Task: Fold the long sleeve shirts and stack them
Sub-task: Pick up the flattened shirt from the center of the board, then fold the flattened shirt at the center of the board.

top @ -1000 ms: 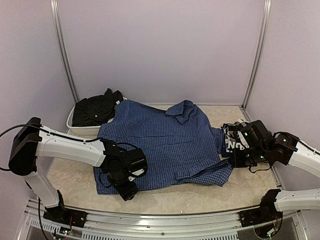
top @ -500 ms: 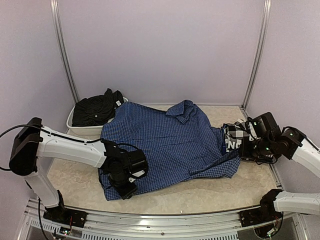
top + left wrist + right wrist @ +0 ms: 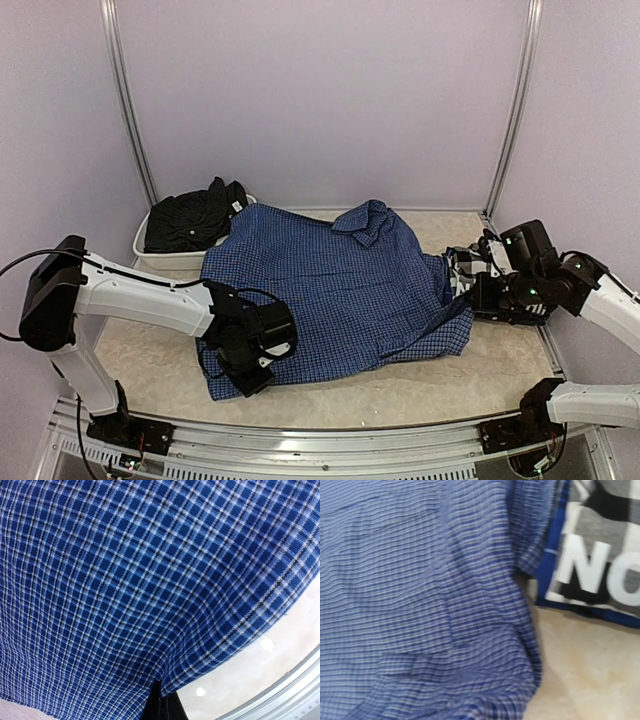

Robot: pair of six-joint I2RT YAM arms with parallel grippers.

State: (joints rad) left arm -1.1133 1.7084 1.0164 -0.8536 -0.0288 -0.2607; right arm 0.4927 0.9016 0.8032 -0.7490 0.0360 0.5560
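Left gripper, my elbow bent low, pinches the blue shirt at its near hem; my right gripper (fingers hidden by cloth) lies beside the black-and-white shirt, grip unclear.

The blue shirt under the left hand is deep blue, crossed by a fine check of dark and white lines. Just beside the right hand lies the black-and-white check shirt — bold squares, white block lettering, a blue edge. Well beyond the left hand, the plain black shirt sits in a white bin. The bench is mottled beige — both hands black.
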